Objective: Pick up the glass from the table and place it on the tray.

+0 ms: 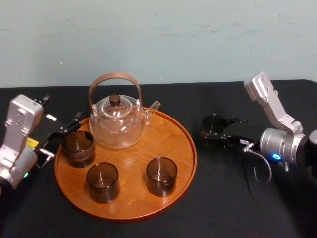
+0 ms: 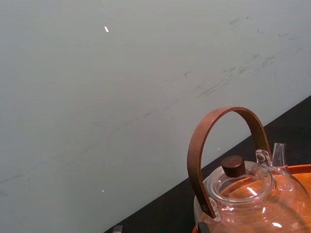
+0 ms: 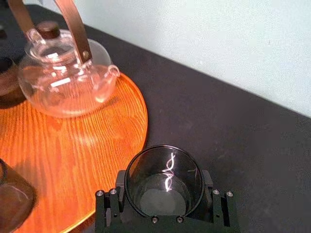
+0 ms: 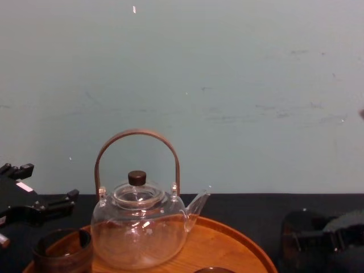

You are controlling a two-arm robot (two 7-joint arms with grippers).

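Glass [image 3: 164, 180] sits clamped between my right gripper's [image 1: 216, 133] fingers, over the black table [image 1: 223, 203] just beside the tray's [image 1: 176, 186] right edge. My left gripper [image 1: 60, 135] hangs spread at the tray's left edge.

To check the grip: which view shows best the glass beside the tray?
The right wrist view: the glass is near, rim whole, between the jaws of the right gripper. The head view shows it smaller; the chest view, only a dark shape.

The chest view's bottom edge cuts off the tray [image 4: 227, 242]; lower right, my held glass [image 4: 298, 236] blurs into the dark table [image 4: 256, 207].
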